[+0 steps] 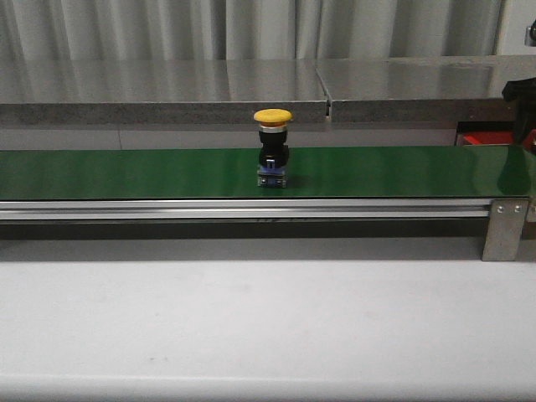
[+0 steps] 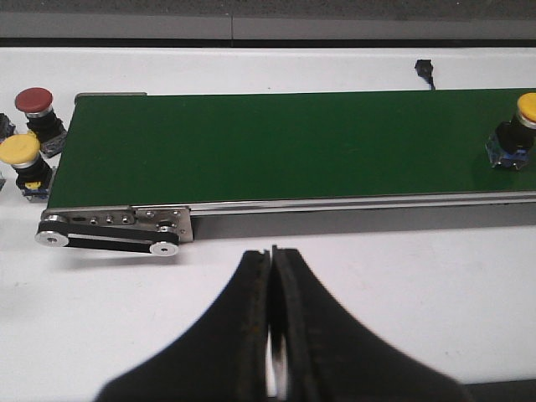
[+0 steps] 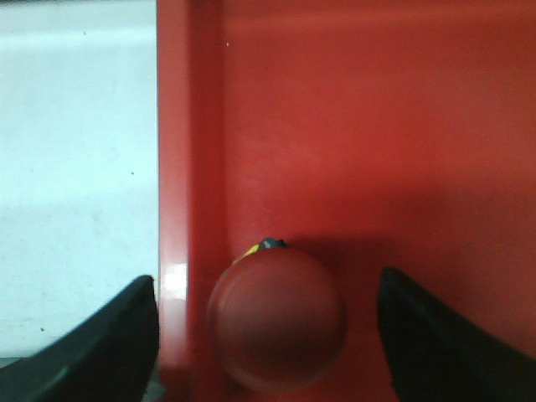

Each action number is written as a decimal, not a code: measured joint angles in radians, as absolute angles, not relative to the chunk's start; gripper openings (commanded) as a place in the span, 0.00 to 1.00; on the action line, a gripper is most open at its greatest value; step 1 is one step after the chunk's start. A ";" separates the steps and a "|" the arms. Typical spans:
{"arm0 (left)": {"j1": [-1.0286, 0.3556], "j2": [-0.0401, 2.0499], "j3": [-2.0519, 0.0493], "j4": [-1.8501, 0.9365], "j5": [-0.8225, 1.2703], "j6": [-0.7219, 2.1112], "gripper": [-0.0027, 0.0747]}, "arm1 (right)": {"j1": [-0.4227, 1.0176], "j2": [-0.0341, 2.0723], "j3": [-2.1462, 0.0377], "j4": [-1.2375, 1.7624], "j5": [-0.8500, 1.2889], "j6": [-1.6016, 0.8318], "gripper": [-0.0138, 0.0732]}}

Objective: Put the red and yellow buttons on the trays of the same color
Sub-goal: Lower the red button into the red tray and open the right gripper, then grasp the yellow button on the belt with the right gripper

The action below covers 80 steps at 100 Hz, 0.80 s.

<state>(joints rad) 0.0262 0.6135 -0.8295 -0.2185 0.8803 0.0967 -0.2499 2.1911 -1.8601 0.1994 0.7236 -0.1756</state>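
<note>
A yellow button (image 1: 273, 146) stands upright on the green conveyor belt (image 1: 126, 172); the left wrist view shows this yellow button (image 2: 514, 134) far along the belt. My left gripper (image 2: 272, 253) is shut and empty, over the white table short of the belt. A red button (image 3: 276, 322) sits in the red tray (image 3: 377, 151), close to the tray's wall. My right gripper (image 3: 268, 335) is open above it, its fingers (image 3: 105, 347) wide apart on either side and clear of the cap. No yellow tray is in view.
Off the belt's end rollers (image 2: 113, 230) stand another red button (image 2: 38, 109) and another yellow button (image 2: 23, 159). The red tray's corner (image 1: 486, 136) shows behind the belt at the right, under my right arm (image 1: 519, 96). A grey shelf (image 1: 167, 92) runs behind.
</note>
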 measured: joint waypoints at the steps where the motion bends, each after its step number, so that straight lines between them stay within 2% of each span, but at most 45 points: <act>1: 0.026 0.614 -0.830 -0.218 0.880 0.097 0.01 | -0.250 2.189 -1.860 0.199 0.724 -0.176 0.79; 19: 0.026 0.614 -0.830 -0.218 0.880 0.097 0.01 | -0.250 2.111 -1.833 0.199 0.723 -0.176 0.79; 42: 0.026 0.614 -0.830 -0.218 0.880 0.097 0.01 | -0.230 1.946 -1.661 0.199 0.677 -0.176 0.79; 80: 0.026 0.614 -0.830 -0.218 0.880 0.097 0.01 | -0.075 1.659 -1.411 0.199 0.690 -0.176 0.79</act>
<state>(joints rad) 0.0262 0.6135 -0.8295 -0.2185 0.8803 0.0967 -0.0754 1.6585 -1.4111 0.1994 0.6898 -0.1756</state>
